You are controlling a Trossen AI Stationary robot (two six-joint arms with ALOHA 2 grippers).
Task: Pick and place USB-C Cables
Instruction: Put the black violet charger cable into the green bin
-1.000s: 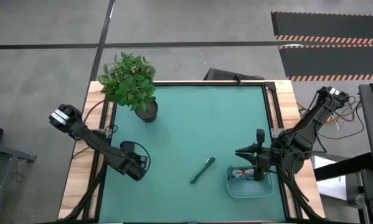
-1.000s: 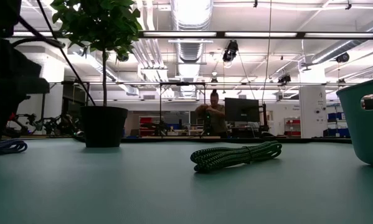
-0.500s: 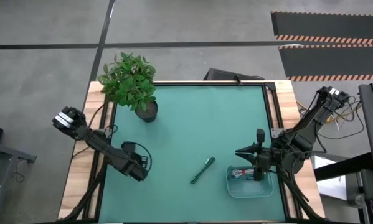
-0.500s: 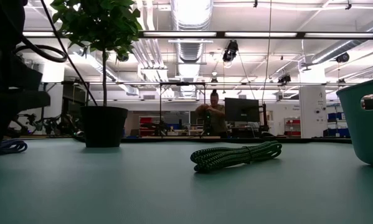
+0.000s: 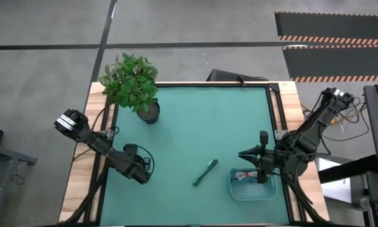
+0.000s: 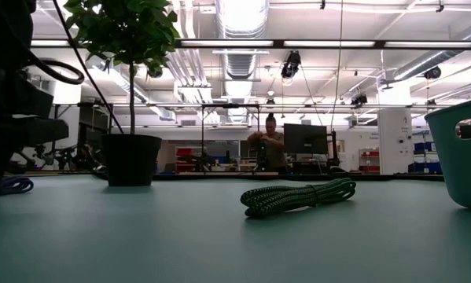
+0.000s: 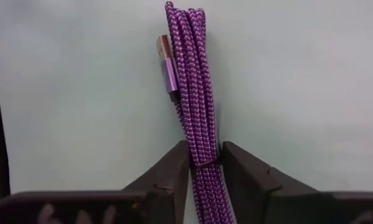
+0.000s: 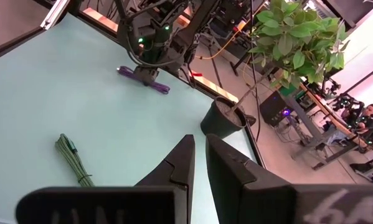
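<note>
- The left gripper (image 7: pixel 205 163) is down on the green mat (image 5: pixel 195 126) near the table's left edge, and its two dark fingers (image 7: pixel 174 168) sit tight against both sides of the purple cable (image 7: pixel 189 74), pinching the bundle at a thin band around it.
- That purple cable lies flat on the mat, a braided bundle folded into several strands with a metal plug showing on one side; the right wrist view shows it under the left gripper (image 8: pixel 146 76) as a short purple strip (image 8: pixel 142 79).
- From table height only a blue-purple end of it (image 6: pixel 15 185) peeks out beside the dark bulk of the left arm (image 6: pixel 3 94); I can't tell from there whether it is off the mat.
- The green cable (image 5: pixel 205 172) lies alone near the middle of the mat, slanted, well apart from both grippers; in the low view it is a coiled bundle (image 6: pixel 298 196) resting flat.
- A pale bin (image 5: pixel 234 190) stands at the mat's right front, just beside the green cable, with something white and red (image 5: pixel 242 175) inside it.
- The right gripper (image 8: pixel 198 158) hangs over that bin, its fingers drawn nearly together with nothing between them.
- A potted plant (image 5: pixel 133 83) stands at the far left corner of the mat.
- A person (image 6: pixel 268 149) stands at a desk far behind the table.
</note>
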